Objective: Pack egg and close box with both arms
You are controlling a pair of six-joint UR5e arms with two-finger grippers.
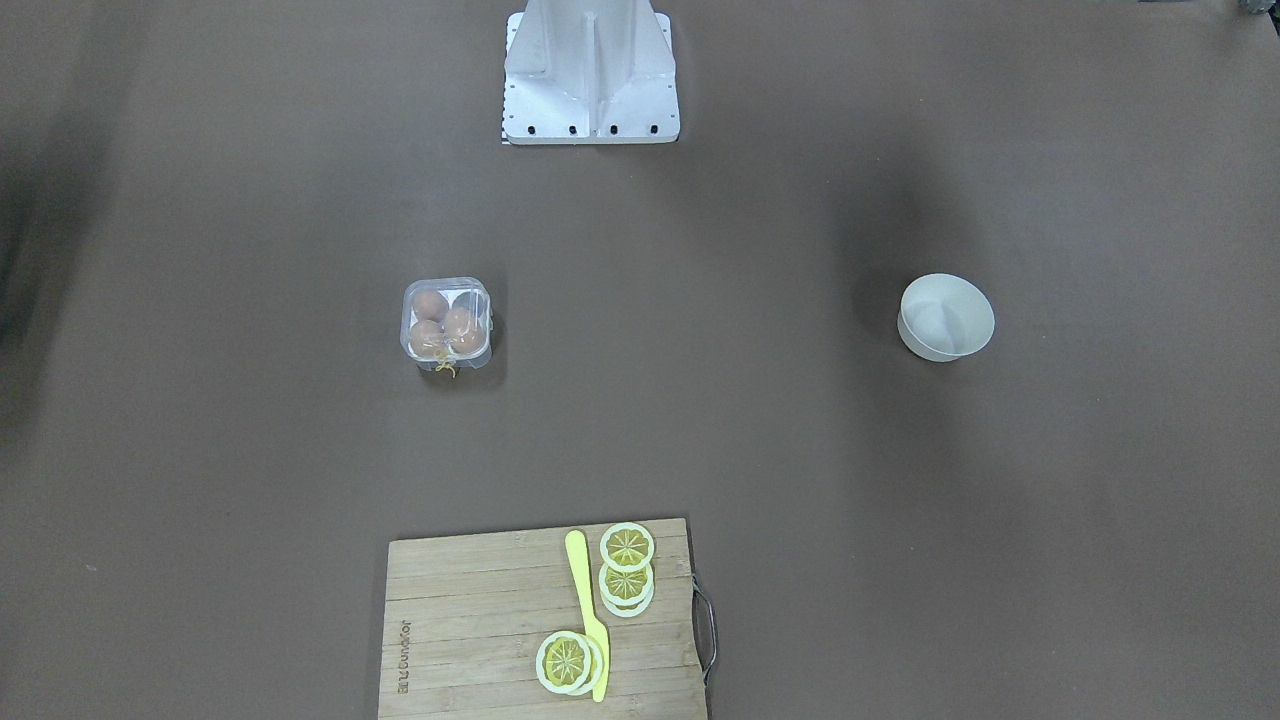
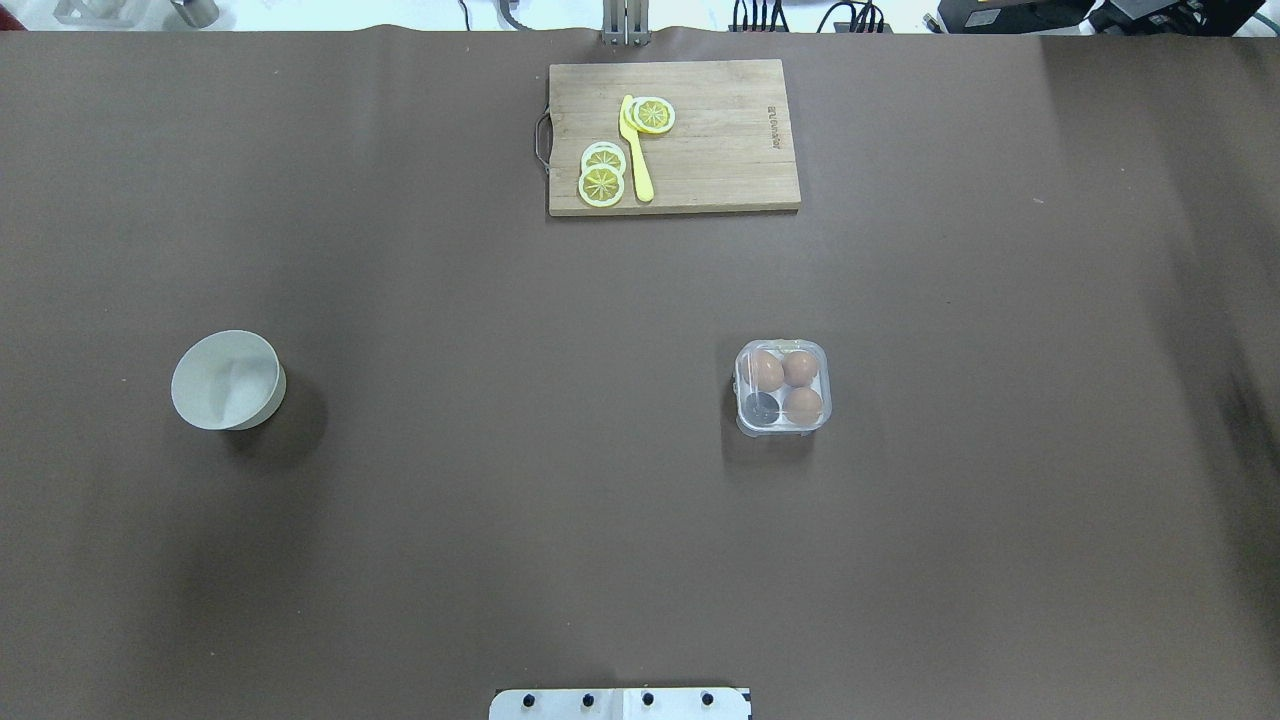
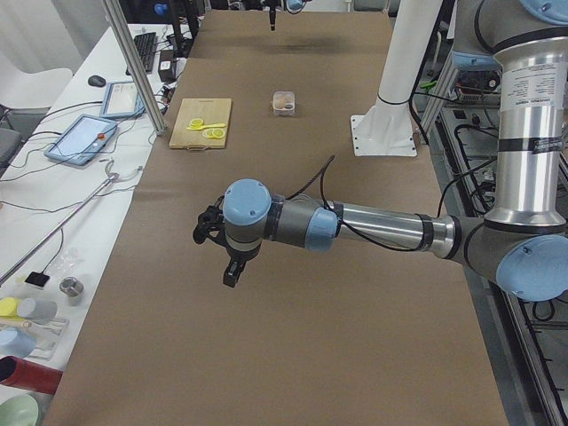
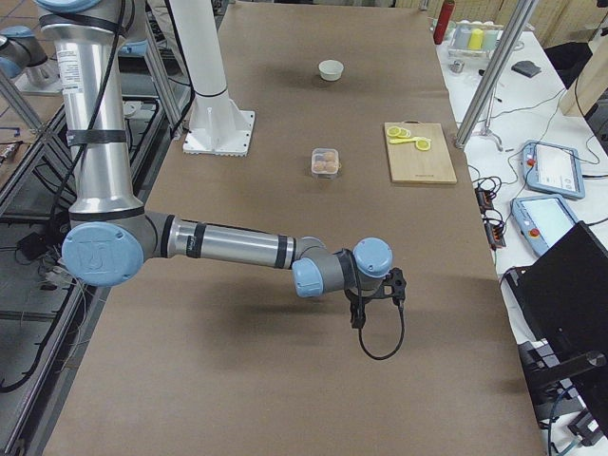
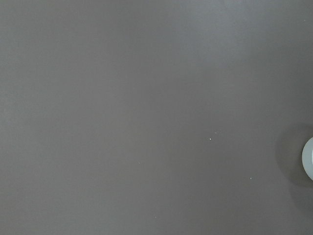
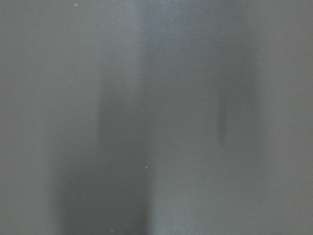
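The clear box (image 2: 783, 386) stands on the brown table, right of centre in the overhead view. It holds three brown eggs (image 2: 765, 370); its near-left cell is empty. Its clear lid seems to lie over the cells, with yellow string (image 1: 445, 368) at one edge. The box also shows in the front view (image 1: 447, 324). My left gripper (image 3: 229, 271) hangs over bare table far from the box, seen only in the exterior left view. My right gripper (image 4: 359, 318) hangs over bare table, seen in both exterior views. Both are open.
A round white bowl (image 2: 228, 380) stands on the robot's left side; its rim shows in the left wrist view (image 5: 309, 159). A wooden cutting board (image 2: 720, 137) with lemon slices (image 2: 600, 185) and a yellow knife (image 2: 637, 150) lies at the far edge. The white base (image 1: 590, 75) is fixed.
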